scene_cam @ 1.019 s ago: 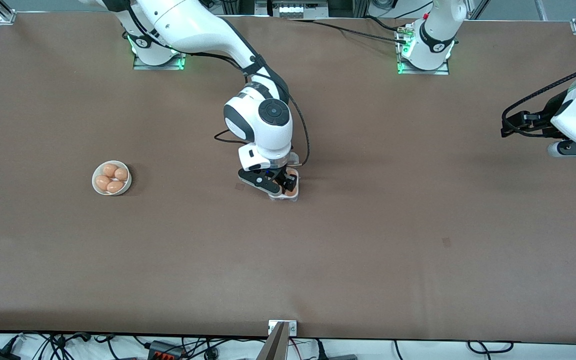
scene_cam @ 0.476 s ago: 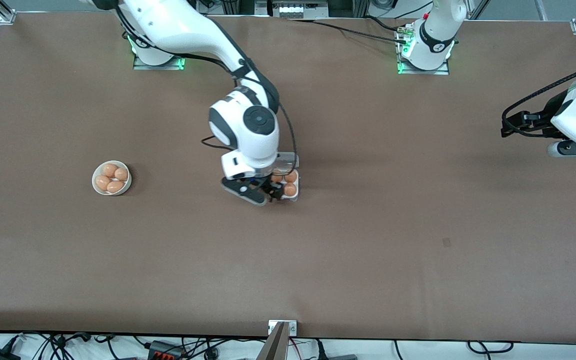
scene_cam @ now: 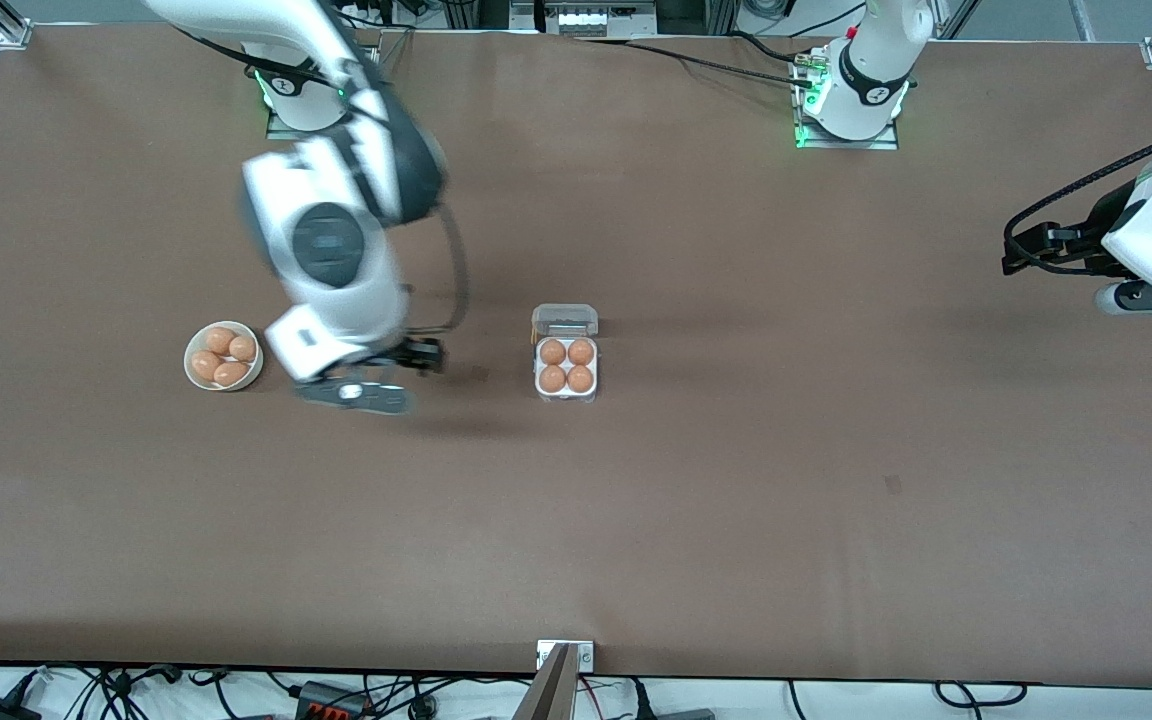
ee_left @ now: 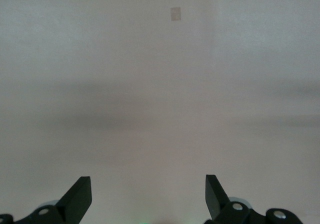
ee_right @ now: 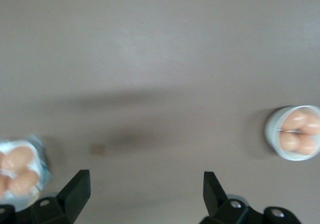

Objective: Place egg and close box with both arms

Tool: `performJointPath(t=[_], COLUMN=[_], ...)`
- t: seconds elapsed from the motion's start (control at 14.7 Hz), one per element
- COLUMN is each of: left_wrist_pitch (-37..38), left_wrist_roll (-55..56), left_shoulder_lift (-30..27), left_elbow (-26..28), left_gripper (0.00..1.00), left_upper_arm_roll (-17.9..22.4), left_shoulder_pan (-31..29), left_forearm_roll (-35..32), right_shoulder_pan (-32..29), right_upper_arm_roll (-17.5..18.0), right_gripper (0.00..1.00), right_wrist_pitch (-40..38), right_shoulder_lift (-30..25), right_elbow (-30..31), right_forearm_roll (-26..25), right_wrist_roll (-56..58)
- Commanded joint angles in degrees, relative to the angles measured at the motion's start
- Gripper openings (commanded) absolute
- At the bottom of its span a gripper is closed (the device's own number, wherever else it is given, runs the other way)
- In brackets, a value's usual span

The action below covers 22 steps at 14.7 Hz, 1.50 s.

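In the front view we see the box (scene_cam: 566, 366) mid-table with 4 eggs in its cells and its clear lid (scene_cam: 564, 319) open. The right gripper (scene_cam: 376, 380), over the box 1 second ago, has moved away and now hangs over bare table between the box and the bowl (scene_cam: 223, 355) of 4 eggs. The left gripper (scene_cam: 1021, 250) waits unmoved at its end of the table.

In the left wrist view we see the left gripper (ee_left: 147, 196) spread wide and empty.

In the right wrist view we see the right gripper (ee_right: 145, 194) wide apart, holding nothing, with the box (ee_right: 20, 171) and bowl (ee_right: 295, 133) on either side.
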<state>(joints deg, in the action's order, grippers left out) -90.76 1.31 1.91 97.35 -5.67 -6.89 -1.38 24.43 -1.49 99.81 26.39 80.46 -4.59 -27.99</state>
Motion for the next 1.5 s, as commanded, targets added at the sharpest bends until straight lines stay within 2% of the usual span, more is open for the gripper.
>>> performJointPath(t=[0.0,0.14,0.27,0.41,0.54,0.68,0.88,1.02,1.16,1.29,1.43], left_wrist_pitch=[0.76,0.84,2.16,2.34,3.38,5.32,6.73,8.57,9.46,9.55,10.51], left_wrist_roll=[-1.13,-1.04,-1.13,-0.96,-0.95,-0.95,-0.95,-0.61,-0.34,-0.25,-0.25], left_shoulder_lift=[0.63,0.63,0.63,0.63,0.63,0.81,0.81,0.81,0.98,1.07,0.99], left_elbow=[-1.54,-1.55,-1.63,-1.63,-1.63,-2.42,-2.42,-2.34,-2.34,-2.25,-2.25], left_gripper=[1.0,1.0,1.0,1.0,1.0,1.0,1.0,1.0,1.0,1.0,1.0], left_upper_arm_roll=[0.05,-0.04,-0.04,-0.13,-0.39,-0.92,-2.49,-2.5,-2.5,-2.59,-3.28], left_shoulder_pan=[-0.06,0.21,0.47,0.65,0.82,1.17,1.18,1.09,1.0,1.17,1.18], left_forearm_roll=[0.5,0.5,0.5,0.59,1.46,2.79,3.14,5.32,6.83,6.83,6.92], right_shoulder_pan=[-7.88,-13.24,-17.64,-22.22,-25.02,-26.36,-27.33,-24.18,-23.81,-23.9,-23.81], right_upper_arm_roll=[0.88,0.88,0.88,0.88,0.88,0.79,0.79,1.14,1.14,0.62,0.62], right_gripper=[1.0,1.0,1.0,1.0,1.0,1.0,1.0,1.0,1.0,1.0,1.0], right_wrist_pitch=[-6.19,-10.14,-10.6,-9.73,-8.5,-7.7,-7.7,-7.87,-8.14,-8.32,-8.67], right_shoulder_lift=[-4.58,-7.48,-10.03,-15.9,-23.28,-27.08,-28.68,-28.68,-28.33,-28.15,-28.15], right_elbow=[1.46,1.54,2.5,7.58,15.22,17.89,16.58,15.79,15.61,15.61,15.61], right_forearm_roll=[3.09,4.49,8.18,8.72,8.63,8.11,5.58,0.14,0.81,3.62,3.8], right_wrist_roll=[14.92,24.51,30.51,35.96,35.2,36.06,36.07,34.59,26.01,24.82,24.73])
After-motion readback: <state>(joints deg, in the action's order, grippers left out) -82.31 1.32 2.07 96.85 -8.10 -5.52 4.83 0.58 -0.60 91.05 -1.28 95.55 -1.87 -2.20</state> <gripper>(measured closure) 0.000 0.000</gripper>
